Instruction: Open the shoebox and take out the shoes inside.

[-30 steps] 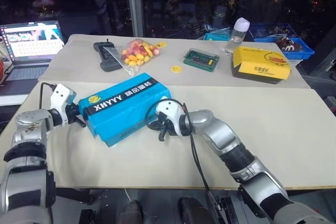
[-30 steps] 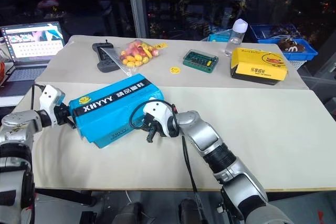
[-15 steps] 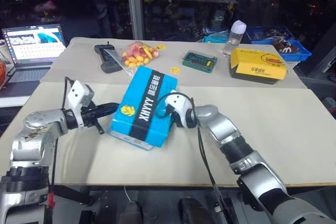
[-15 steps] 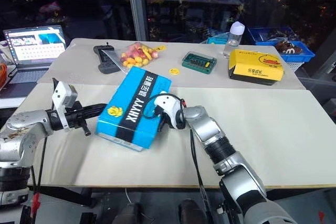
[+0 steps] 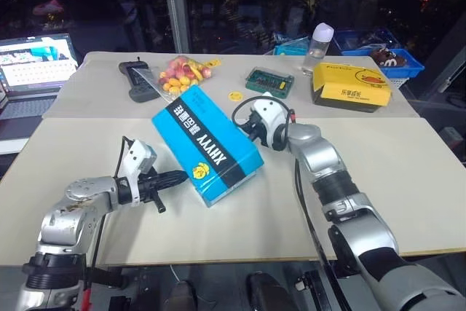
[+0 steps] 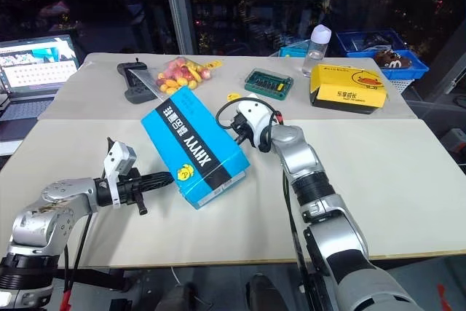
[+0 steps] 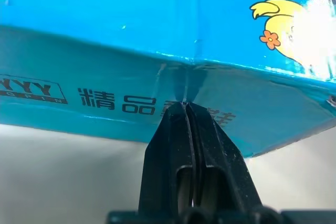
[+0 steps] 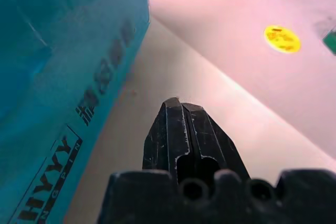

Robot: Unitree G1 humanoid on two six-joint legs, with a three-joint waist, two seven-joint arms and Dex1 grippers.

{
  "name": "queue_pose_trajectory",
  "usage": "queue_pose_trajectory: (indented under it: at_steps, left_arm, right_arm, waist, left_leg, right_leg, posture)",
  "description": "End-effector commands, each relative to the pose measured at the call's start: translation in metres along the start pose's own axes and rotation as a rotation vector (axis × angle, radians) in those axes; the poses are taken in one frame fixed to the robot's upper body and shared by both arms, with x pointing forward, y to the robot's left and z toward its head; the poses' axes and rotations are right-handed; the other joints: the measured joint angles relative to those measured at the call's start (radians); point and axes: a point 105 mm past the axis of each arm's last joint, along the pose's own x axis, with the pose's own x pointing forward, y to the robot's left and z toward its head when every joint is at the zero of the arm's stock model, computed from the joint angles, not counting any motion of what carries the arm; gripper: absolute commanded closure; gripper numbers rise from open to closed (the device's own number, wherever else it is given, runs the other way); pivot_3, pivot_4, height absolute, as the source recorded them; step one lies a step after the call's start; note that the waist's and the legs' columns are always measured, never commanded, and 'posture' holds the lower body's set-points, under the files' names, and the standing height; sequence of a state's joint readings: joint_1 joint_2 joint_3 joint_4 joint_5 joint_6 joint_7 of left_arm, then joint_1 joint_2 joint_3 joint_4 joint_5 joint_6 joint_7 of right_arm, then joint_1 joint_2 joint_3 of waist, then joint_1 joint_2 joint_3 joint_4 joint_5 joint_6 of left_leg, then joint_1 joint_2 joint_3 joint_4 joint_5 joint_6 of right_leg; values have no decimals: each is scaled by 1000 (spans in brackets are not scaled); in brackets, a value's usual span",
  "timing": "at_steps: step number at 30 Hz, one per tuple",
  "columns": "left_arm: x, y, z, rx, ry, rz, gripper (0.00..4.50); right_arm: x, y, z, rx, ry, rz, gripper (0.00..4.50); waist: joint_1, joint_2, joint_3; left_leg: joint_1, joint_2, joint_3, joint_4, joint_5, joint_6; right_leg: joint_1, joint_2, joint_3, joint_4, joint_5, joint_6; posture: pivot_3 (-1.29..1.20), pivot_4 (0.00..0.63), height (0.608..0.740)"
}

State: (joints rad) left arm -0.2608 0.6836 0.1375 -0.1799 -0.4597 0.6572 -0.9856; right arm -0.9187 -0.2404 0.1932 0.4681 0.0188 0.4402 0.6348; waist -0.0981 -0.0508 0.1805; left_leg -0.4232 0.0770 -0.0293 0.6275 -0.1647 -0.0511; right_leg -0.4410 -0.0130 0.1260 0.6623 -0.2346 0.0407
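The shoebox (image 5: 206,143) lies closed on the counter (image 5: 393,180), turned at an angle, its lid with the white lettering facing up. The left end effector (image 5: 183,175) has its fingers pressed together, and the tips are at the box's near corner, beside the yellow logo. The right end effector (image 5: 243,127) also has its fingers together and holds nothing; it is just beside the box's far long side. A yellow box (image 5: 350,86) stands well apart, at the back.
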Motion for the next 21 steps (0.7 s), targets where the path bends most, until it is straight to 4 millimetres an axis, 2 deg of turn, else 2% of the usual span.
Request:
queue_pose_trajectory:
  at_steps: [1, 4, 7, 21]
  left_arm:
    - [-15, 18, 14, 85, -23, 60, 4431]
    - [-28, 43, 19, 102, -24, 145, 4431]
    - [-29, 55, 27, 103, -51, 174, 4431]
    - [-7, 50, 33, 114, -75, 126, 4431]
  right_arm:
    - [-3, 19, 27, -65, -72, 90, 4500]
    - [-8, 26, 30, -78, -73, 133, 4500]
    - [-13, 35, 32, -81, -75, 189, 4500]
    - [-39, 52, 25, -129, -21, 357, 4500]
  waist:
    - [-2, 0, 0]
    - [-3, 0, 0]
    - [0, 0, 0]
    - [3, 0, 0]
  left_leg:
    - [0, 0, 0, 0, 0, 0]
    - [2, 0, 0, 0, 0, 0]
    - [2, 0, -1, 1, 0, 0]
    - [0, 0, -1, -1, 0, 0]
  right_leg:
    - [0, 0, 0, 0, 0, 0]
    - [0, 0, 0, 2, 0, -1]
    - [0, 1, -1, 2, 0, -1]
    - [-1, 1, -1, 1, -2, -1]
  posture:
    - [0, 150, 726]
    - [0, 150, 726]
    - [0, 150, 726]
    - [0, 150, 726]
